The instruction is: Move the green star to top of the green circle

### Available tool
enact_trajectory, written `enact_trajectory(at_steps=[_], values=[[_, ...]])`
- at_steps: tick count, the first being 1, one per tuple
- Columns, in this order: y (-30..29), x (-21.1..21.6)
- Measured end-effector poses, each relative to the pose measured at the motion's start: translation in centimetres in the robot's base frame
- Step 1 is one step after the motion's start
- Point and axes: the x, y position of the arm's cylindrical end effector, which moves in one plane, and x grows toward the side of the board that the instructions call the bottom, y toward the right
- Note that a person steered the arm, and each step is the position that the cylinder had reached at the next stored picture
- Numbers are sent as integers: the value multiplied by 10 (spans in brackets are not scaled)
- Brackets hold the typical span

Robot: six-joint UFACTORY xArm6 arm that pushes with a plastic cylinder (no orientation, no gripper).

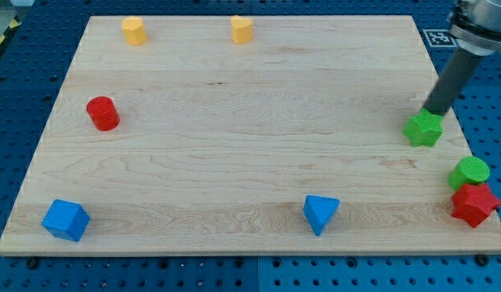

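The green star [424, 129] lies near the board's right edge, at mid height. The green circle [469, 172] sits lower and further right, at the board's right edge, touching the red star [475, 203] just below it. My tip [431, 111] comes down from the view's top right and rests right at the green star's upper edge, touching or nearly touching it. The green star is up and to the left of the green circle, with a small gap between them.
A red cylinder [103, 113] stands at the left. Two yellow blocks [134, 31] [241, 29] sit along the top edge. A blue cube [66, 220] is at the bottom left and a blue triangle [320, 213] at the bottom middle right.
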Motion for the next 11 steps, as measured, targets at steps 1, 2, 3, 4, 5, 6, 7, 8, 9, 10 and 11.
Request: enact_trajectory(at_steps=[1,2,3,4,5,6,7,8,9,10,11], values=[[-31,-13],[-29,10],[-18,29],[-11,38],[-1,39],[5,47],[5,47],[5,39],[10,15],[37,28],[42,42]])
